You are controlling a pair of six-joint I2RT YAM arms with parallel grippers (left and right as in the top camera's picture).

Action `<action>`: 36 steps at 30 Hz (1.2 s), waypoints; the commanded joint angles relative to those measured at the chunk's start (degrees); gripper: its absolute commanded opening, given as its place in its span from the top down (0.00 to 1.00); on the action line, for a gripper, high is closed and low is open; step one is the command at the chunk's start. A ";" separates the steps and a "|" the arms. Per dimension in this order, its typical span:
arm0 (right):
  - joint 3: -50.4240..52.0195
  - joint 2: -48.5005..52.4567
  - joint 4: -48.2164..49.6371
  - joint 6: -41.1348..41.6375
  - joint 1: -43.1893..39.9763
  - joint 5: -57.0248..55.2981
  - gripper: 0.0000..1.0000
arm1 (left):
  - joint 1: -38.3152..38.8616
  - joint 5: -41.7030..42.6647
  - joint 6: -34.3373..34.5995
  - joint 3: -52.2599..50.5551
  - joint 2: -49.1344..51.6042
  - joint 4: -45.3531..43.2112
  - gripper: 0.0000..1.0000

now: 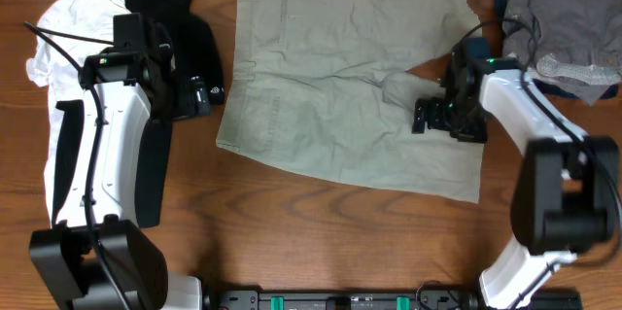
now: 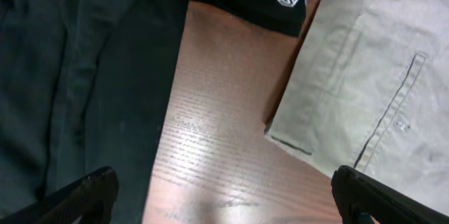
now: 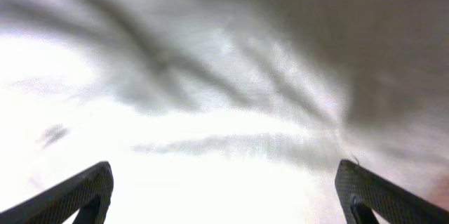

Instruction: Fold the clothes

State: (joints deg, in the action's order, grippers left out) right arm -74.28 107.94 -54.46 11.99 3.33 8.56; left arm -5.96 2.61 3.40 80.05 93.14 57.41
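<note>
Khaki shorts [image 1: 340, 77] lie spread flat mid-desk [image 1: 292, 232], ready to fold. Right fingers [image 1: 428, 116] are spread open, low over the leg at 3 o'clock, likely to pinch it. Left fingers [image 1: 197, 96] are also apart at 9 o'clock, between black garment [image 1: 165, 4] and waistband corner.

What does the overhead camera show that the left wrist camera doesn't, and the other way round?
Overhead only: the crumpled white cloth garment, the grey cloth garment, and the right gripper low over the khaki-beige cotton shorts. Left wrist only: its own two dark fingers, plainly spread wide. Both: those shorts, the black cloth garment, and the brown wooden table.
</note>
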 commanded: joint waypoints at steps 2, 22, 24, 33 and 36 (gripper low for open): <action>-5.51 -12.87 -6.34 -3.30 0.11 3.02 0.01 | -0.02 0.37 -1.70 -0.20 -5.70 2.69 0.02; 4.22 -28.35 -20.70 18.88 0.04 -6.40 0.16 | 0.72 8.57 17.03 -20.46 -8.39 -9.38 0.02; 7.67 -28.33 -16.68 21.77 0.07 -6.40 0.23 | 1.42 8.55 21.51 -23.02 -8.11 -15.50 0.02; 20.41 -28.33 -3.19 43.39 0.07 -6.43 0.30 | 7.21 8.50 48.13 -30.91 -6.14 -35.58 0.10; 22.82 -28.33 -1.99 47.63 0.07 -6.43 0.30 | 9.38 6.40 53.22 -31.10 -4.50 -37.05 0.15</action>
State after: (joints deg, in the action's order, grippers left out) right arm -53.41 79.79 -57.12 50.00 3.33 3.07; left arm 1.78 10.72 46.09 49.41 86.94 20.88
